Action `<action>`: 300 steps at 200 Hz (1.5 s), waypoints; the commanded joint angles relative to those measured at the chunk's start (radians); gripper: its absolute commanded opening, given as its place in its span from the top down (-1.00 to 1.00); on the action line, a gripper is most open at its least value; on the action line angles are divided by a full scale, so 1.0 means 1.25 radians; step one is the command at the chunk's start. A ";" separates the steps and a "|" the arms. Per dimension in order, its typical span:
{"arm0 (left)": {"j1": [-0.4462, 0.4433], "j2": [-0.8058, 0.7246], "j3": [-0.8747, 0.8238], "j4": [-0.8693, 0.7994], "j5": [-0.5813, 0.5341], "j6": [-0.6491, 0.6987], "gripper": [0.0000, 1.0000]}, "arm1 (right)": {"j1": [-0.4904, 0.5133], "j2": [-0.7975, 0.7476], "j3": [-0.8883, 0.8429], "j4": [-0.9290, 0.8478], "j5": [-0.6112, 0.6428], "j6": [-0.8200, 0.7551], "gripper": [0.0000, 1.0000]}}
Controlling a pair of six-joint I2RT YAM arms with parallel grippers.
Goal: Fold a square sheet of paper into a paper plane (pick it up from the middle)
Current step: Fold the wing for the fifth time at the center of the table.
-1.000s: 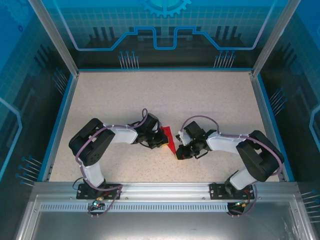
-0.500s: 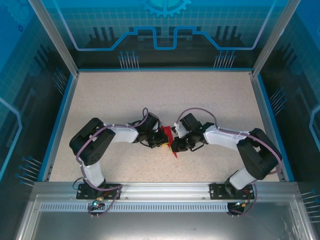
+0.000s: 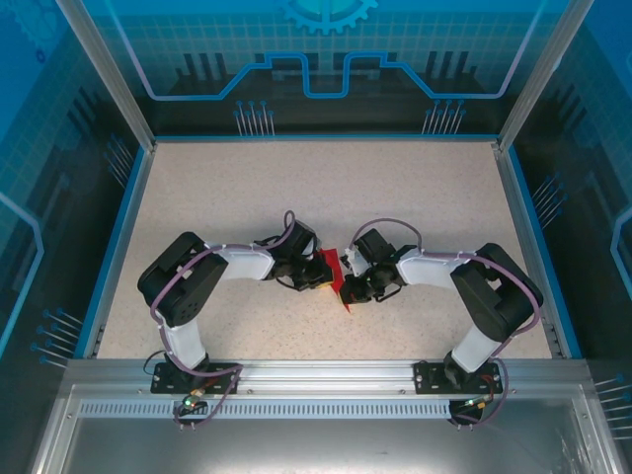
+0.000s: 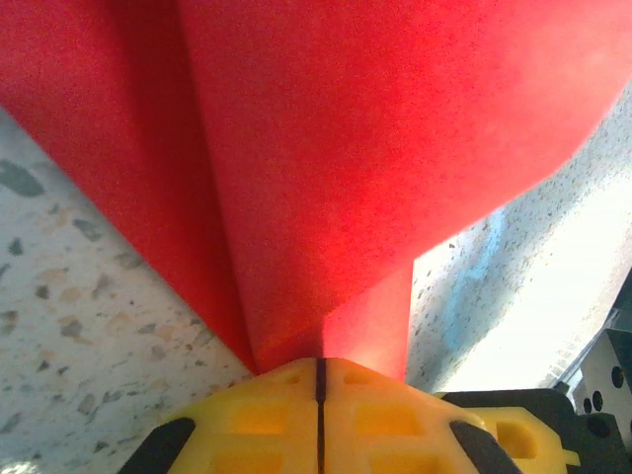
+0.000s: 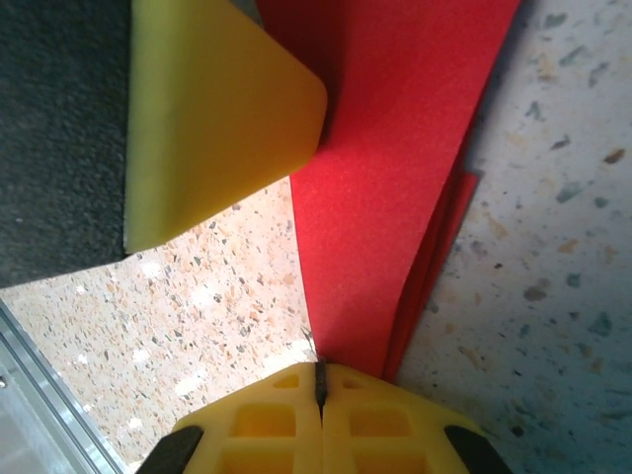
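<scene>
The sheet of paper (image 3: 333, 268) is bright red and folded into a narrow pointed wedge, its tip pointing toward the near edge of the table. It stands between the two grippers at the table's middle. My left gripper (image 3: 320, 280) is shut on its left side. In the left wrist view the folded layers (image 4: 375, 148) fan out from the closed yellow fingertips (image 4: 296, 395). My right gripper (image 3: 349, 286) is shut on the paper's lower end. The red strip (image 5: 395, 168) runs into the seam of its fingertips (image 5: 286, 405).
The left gripper's yellow finger (image 5: 212, 128) lies close beside the paper in the right wrist view. The speckled table (image 3: 326, 188) is bordered by blue rails, with glass walls behind and a metal ledge (image 3: 326, 380) at the arm bases.
My right gripper has swung left and a little away from me, up to the paper, and now pinches its lower end. The left gripper has kept its hold and barely moved.
</scene>
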 commanded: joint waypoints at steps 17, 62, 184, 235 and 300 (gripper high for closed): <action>0.007 -0.045 0.041 -0.039 -0.035 0.115 0.81 | -0.010 0.043 -0.042 -0.038 0.029 -0.007 0.92; 0.007 -0.037 0.064 -0.057 -0.071 0.177 0.82 | -0.012 0.052 -0.034 -0.046 0.027 -0.010 0.92; 0.008 0.043 0.073 -0.062 -0.117 0.217 0.83 | -0.011 0.047 -0.045 -0.051 0.020 -0.012 0.92; 0.008 0.052 0.061 -0.062 -0.122 0.214 0.84 | -0.010 -0.019 -0.017 -0.015 -0.031 0.008 0.88; 0.008 0.062 0.060 -0.056 -0.116 0.214 0.84 | 0.006 0.050 0.075 0.007 0.001 0.027 0.88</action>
